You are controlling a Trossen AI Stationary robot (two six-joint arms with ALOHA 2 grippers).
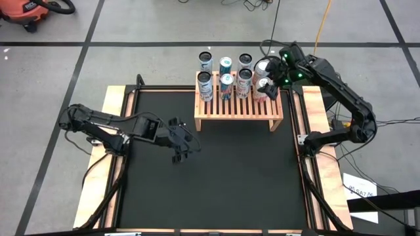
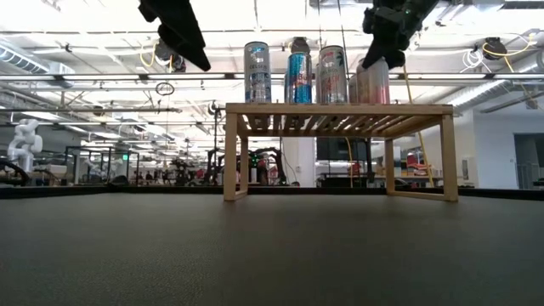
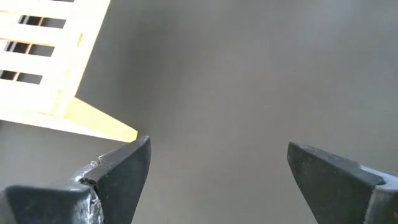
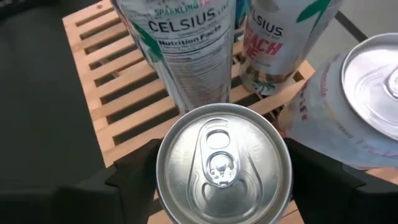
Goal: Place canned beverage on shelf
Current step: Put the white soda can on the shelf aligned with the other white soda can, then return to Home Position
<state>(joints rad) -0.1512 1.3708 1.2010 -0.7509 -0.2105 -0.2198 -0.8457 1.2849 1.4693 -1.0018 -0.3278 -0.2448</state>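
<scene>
While the right pincer [image 4: 221, 186] clasps the can [image 4: 222, 163] by its smooth, dent-prone wall just under the rim, over the shelf [image 1: 238, 108] at its right end beside other cans, it likely slips easily; the left pincer [image 3: 214, 171] hangs released above the worktop [image 1: 223, 177].

A silver canned beverage [image 4: 222, 163] stands upright at the slatted light-wood shelf's [image 1: 237, 109] three o'clock end. The shelf sits at the table's twelve o'clock edge.
</scene>
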